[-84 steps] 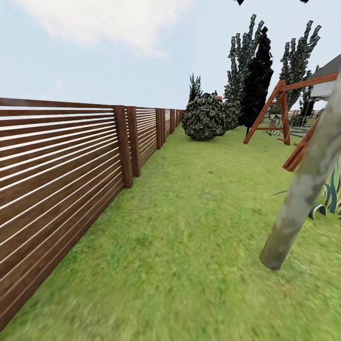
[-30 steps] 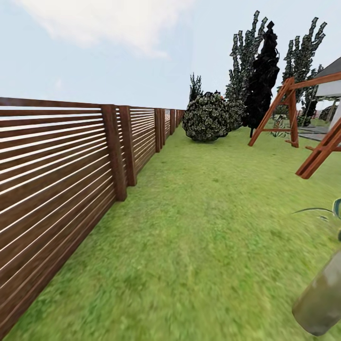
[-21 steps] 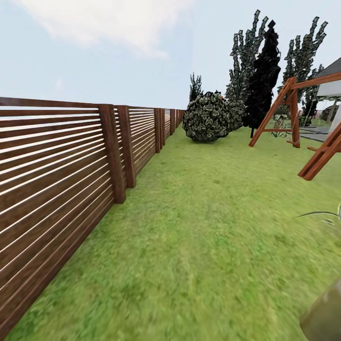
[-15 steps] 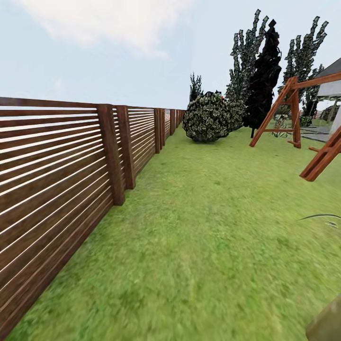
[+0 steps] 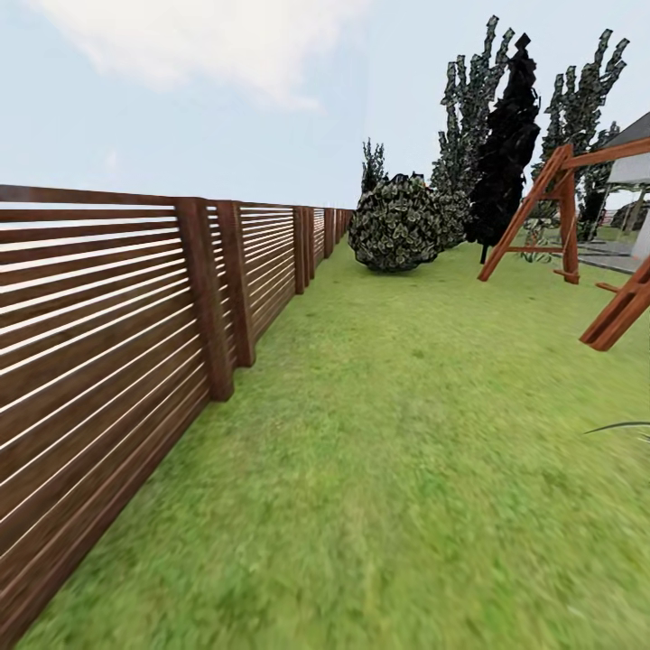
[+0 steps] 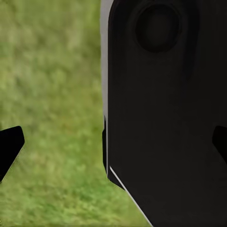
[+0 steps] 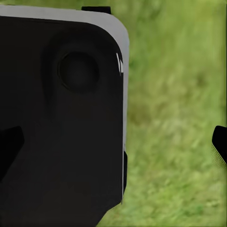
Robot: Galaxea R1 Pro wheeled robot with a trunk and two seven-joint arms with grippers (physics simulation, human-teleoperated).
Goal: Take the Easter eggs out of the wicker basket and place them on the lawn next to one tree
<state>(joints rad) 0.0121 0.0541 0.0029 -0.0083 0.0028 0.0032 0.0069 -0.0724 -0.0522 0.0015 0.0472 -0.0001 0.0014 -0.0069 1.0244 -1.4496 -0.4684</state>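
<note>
The lawn (image 5: pixel 388 451) stretches ahead as mottled green grass. Tall trees (image 5: pixel 466 117) with speckled dark crowns stand at its far end, one nearly black (image 5: pixel 507 144). The Easter eggs and the wicker basket are out of view. In the left wrist view my left gripper (image 6: pixel 113 144) is open, its dark fingertips (image 6: pixel 9 146) at the picture's edges, over grass and a black panel of the robot's body (image 6: pixel 165 104). In the right wrist view my right gripper (image 7: pixel 113 142) is likewise open, with grass (image 7: pixel 175 118) and the black panel (image 7: pixel 61 123) behind it.
A brown slatted wooden fence (image 5: pixel 108 334) runs along the lawn's left side. A low round bush (image 5: pixel 395 223) sits at the far end. A red-brown wooden swing frame (image 5: pixel 560 212) stands at the right, with a house corner (image 5: pixel 632 153) behind it.
The camera has travelled forward along the fence. The pale tree trunk that stood close at the right has slid down and out of the picture, as have the spiky leaves beside it, all but one tip.
</note>
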